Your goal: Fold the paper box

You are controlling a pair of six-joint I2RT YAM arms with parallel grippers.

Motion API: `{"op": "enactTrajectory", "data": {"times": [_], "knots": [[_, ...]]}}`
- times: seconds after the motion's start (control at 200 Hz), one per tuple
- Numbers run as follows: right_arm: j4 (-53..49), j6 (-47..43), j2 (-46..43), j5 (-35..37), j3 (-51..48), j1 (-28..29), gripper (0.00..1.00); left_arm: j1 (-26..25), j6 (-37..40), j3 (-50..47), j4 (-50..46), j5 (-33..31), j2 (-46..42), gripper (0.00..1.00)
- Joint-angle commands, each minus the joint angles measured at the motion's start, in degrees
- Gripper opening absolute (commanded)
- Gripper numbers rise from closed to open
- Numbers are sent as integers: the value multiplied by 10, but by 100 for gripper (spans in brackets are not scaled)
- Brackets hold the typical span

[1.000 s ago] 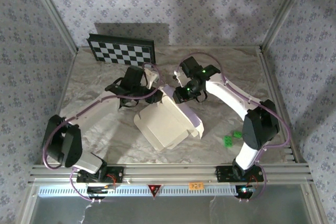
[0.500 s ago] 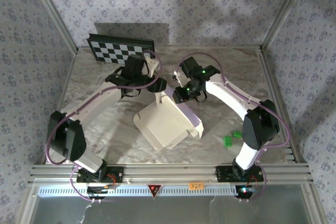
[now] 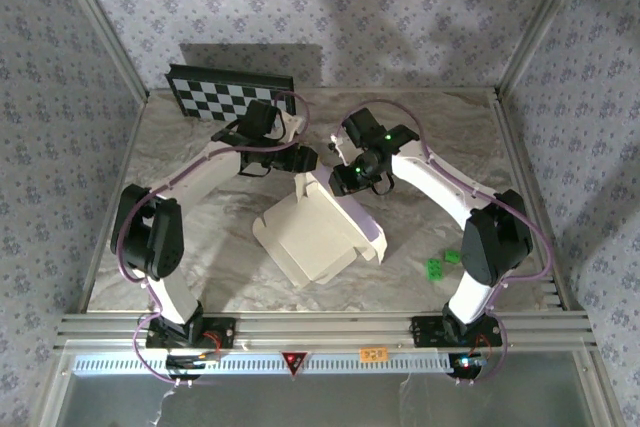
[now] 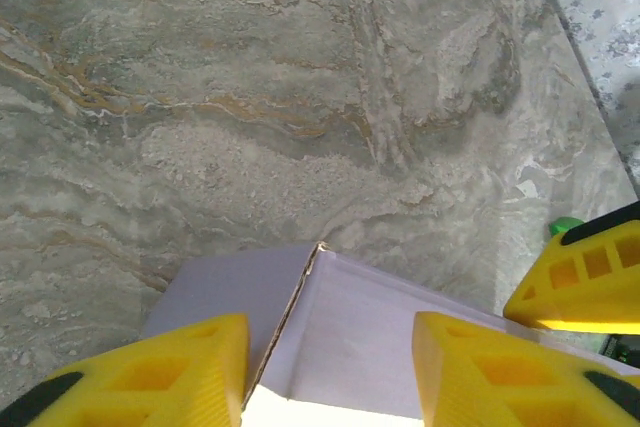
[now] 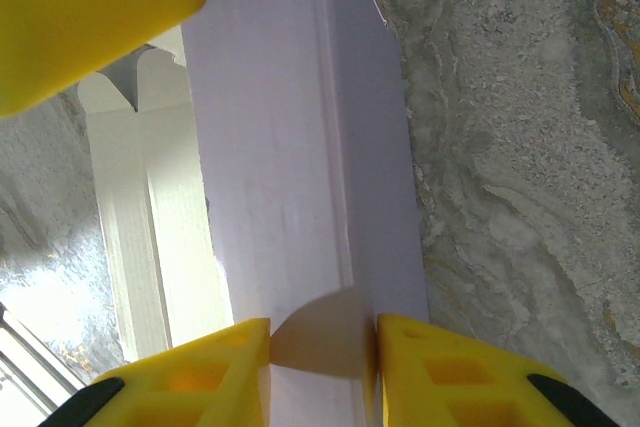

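From above, the paper box (image 3: 318, 237) lies mid-tabletop (image 3: 225, 262), seemingly half-formed: some walls up, closing still left.

Left wrist: the left tool (image 4: 330, 347) gapes empty over a box corner.

Right wrist: the right tool (image 5: 322, 347) narrowly straddles a wall; I cannot tell whether it grips.

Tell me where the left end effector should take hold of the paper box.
On the raised far edge of the paper box, coming down from above: that thin panel stands up between the left end effector's open fingers.

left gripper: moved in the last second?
Yes. In the top view the left gripper and its wrist have shifted away from the arm bases, closer to the checkerboard panel.
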Motion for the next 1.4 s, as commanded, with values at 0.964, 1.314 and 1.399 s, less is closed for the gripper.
{"op": "enactTrajectory", "data": {"times": [0.964,1.314,1.399], "knots": [[-10,11,12,5,15,-1,32,-4,-21,-55,-9,7,4,13],[25,46,-2,-15,32,-19,35,-2,-16,-74,-6,-1,-2,12],[37,54,-4,-21,23,-31,35,-1,-14,-77,-5,-2,-5,12]]}}
